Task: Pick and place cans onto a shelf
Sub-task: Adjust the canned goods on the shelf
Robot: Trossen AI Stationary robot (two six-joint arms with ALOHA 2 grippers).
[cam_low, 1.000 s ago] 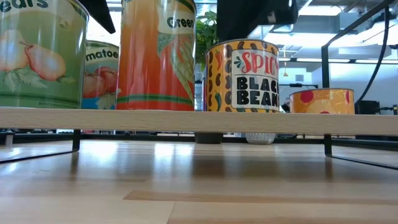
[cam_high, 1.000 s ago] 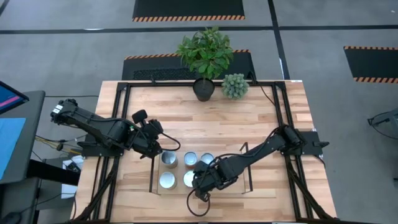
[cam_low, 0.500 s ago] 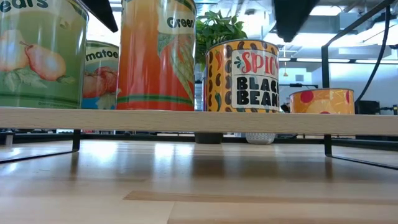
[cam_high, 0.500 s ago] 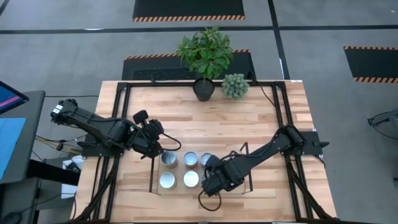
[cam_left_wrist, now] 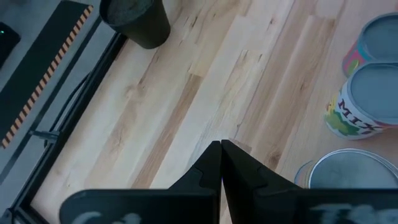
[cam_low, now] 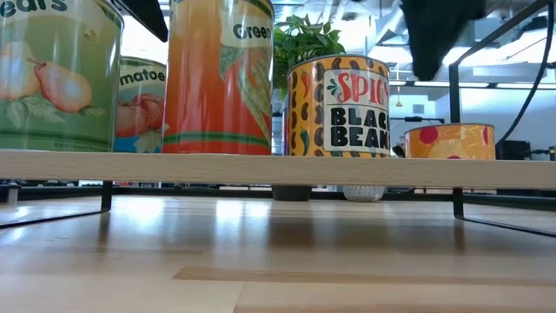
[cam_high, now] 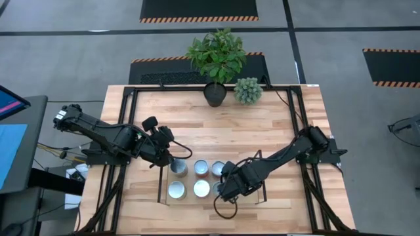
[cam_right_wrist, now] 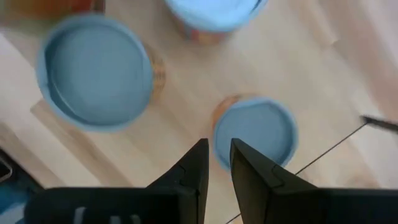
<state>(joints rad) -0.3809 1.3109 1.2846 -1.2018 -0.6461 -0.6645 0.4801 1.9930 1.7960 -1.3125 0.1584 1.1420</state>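
- Light wood tabletop (cam_high: 216, 124) fills the middle of the overhead frame, with a black frame around it.
- A low wooden shelf (cam_high: 248, 198) sits at the lower centre of that frame, with thin dark wire frames at its two short ends.
- Cans (cam_high: 201, 189) with round pale tops stand close together on the shelf, in two rows.
- From table height, the shelf board (cam_low: 278, 168) runs across the middle of the frame.
- A pear can (cam_low: 56, 74) stands at the upper left of that frame, with an orange-labelled can (cam_low: 221, 78) next to it.
- A black-bean can (cam_low: 340, 106) stands at centre, and a short yellow can (cam_low: 449, 141) at centre right.
- The right gripper (cam_high: 225, 191) hangs over the right end of the can group, lower centre of the overhead frame; its fingers (cam_right_wrist: 196, 168) are slightly apart and hold nothing.
- Its wrist camera looks down on a small can top (cam_right_wrist: 255, 132) just beyond the fingertips.
- The left gripper (cam_high: 176, 160) waits just left of the shelf, its fingers (cam_left_wrist: 214, 163) clenched together on nothing.
- A potted plant (cam_high: 216, 56) and a small round shrub (cam_high: 248, 90) sit at the top edge of the tabletop.
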